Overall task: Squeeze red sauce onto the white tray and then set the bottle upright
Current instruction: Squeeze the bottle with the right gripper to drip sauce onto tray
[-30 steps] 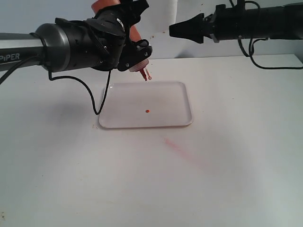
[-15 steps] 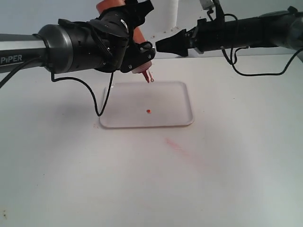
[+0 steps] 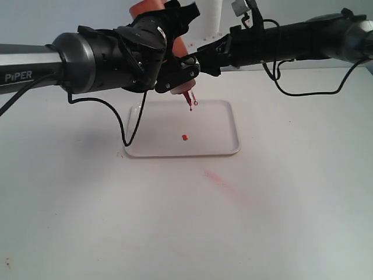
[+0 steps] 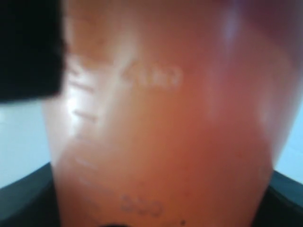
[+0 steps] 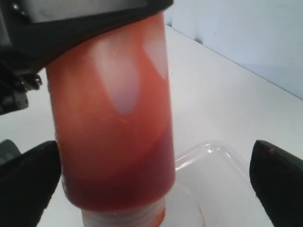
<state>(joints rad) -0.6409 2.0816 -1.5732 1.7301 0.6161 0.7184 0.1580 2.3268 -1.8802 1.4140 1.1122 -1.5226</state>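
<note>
The left claw (image 3: 175, 63) grips the bottle (image 5: 113, 118) upside down, its nozzle pointing down over the far rim of the white tray (image 3: 232, 125). The tray lies on the desk (image 3: 280, 204), nearer the far edge. A dot of red sauce (image 3: 185, 137) sits mid-tray. The right claw (image 3: 208, 53) is spread wide, its fingers (image 5: 277, 182) flanking the bottle — seemingly not touching it.

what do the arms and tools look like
Both arms are black with grey tube sections. The left arm has white PiPER lettering and a loose black cable; the right arm a looping black cable. The left tool and right tool are black.
</note>
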